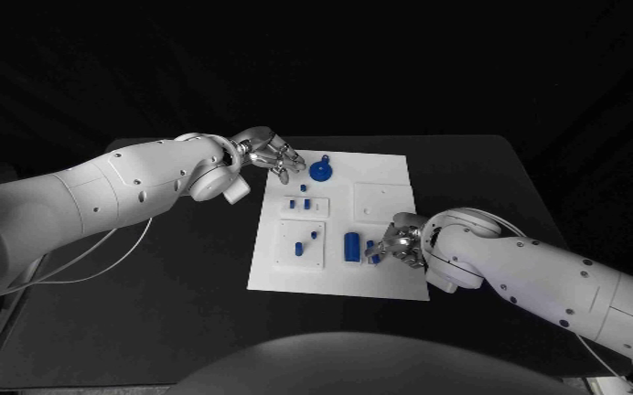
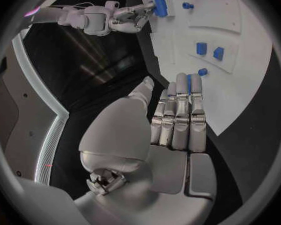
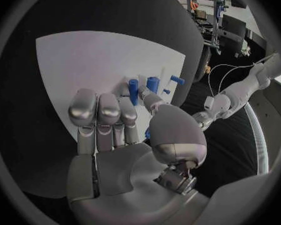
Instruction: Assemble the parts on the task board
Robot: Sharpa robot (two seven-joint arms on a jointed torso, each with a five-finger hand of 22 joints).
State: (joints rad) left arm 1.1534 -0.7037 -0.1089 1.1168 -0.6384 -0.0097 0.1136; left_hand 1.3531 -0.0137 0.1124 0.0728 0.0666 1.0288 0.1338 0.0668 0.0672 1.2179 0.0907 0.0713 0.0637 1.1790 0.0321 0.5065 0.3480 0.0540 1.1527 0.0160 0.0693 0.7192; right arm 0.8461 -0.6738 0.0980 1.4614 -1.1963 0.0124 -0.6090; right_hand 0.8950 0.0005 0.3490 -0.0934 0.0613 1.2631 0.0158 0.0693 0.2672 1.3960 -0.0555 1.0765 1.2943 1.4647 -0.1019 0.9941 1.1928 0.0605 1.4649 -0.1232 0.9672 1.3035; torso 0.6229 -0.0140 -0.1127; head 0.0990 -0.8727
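We see the task board point(image 1: 396, 276) in the middle of the black table point(image 1: 501, 194), with small blue parts point(image 1: 306, 203) standing along its middle and a round blue part point(image 1: 322, 172) near its far edge. Our left hand point(image 1: 268, 152) hovers over the board's far left corner, fingers straight and side by side, holding nothing. Our right hand point(image 1: 400, 242) hovers over the near right part of the board beside a tall blue part point(image 1: 352, 246), fingers curled; we cannot tell whether it grips anything.
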